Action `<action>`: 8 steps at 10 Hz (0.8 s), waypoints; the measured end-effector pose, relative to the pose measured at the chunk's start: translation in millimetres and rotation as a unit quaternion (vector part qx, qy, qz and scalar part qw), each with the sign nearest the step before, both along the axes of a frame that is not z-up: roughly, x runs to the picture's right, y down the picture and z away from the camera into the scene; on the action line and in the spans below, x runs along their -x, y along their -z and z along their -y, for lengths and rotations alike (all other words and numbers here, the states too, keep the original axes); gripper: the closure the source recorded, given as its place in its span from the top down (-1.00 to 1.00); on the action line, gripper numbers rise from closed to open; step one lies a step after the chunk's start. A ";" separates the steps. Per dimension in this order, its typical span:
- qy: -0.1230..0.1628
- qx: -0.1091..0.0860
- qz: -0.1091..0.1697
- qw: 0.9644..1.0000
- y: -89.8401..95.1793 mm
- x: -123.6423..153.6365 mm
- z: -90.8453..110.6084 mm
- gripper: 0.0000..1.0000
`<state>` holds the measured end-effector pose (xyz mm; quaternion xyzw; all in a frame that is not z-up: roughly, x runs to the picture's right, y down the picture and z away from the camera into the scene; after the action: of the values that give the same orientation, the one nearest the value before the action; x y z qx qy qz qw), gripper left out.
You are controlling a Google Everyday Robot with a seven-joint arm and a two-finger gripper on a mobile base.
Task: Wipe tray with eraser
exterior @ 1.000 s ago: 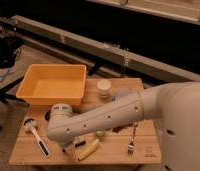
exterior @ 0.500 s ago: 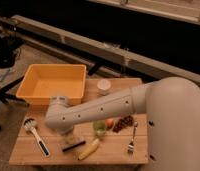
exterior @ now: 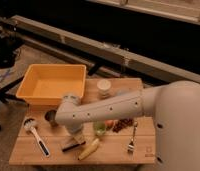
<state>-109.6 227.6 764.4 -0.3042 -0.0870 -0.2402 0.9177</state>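
The end effector (exterior: 76, 137) points down at the front of the table (exterior: 53, 157), right over the eraser (exterior: 71, 146), released with its jaws spread. Half a second ago it hung further left and higher; it has since come down a little over the eraser, which has not moved and lies flat between the dish brush (exterior: 36, 136) and the banana (exterior: 89, 149). The yellow tray (exterior: 40, 100) sits at the table's back left corner, well apart.

The tray (exterior: 43, 100) looks like smooth yellow-orange plastic with a soft sheen. The table (exterior: 20, 152) is pale matt wood. The arm (exterior: 113, 107) wears a glossy white shell. Its gripper (exterior: 76, 136), at six o'clock from the tray, hangs over the dull, dark-based eraser (exterior: 72, 146). The fork (exterior: 132, 141) is shiny metal.
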 end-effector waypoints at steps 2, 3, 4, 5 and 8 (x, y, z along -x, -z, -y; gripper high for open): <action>-0.001 0.006 -0.004 1.000 -5.7 -0.4 -3.7 0.30; -0.002 0.012 -0.007 1.000 -8.3 0.7 -7.2 0.30; -0.004 0.021 -0.009 1.000 -10.3 -0.6 -14.9 0.30; -0.007 0.027 -0.010 1.000 -10.5 -1.8 -20.8 0.30; -0.015 0.044 -0.005 0.999 -6.6 0.9 -38.6 0.30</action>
<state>-110.4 266.3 771.0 -0.3442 -0.0970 -0.2211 0.9073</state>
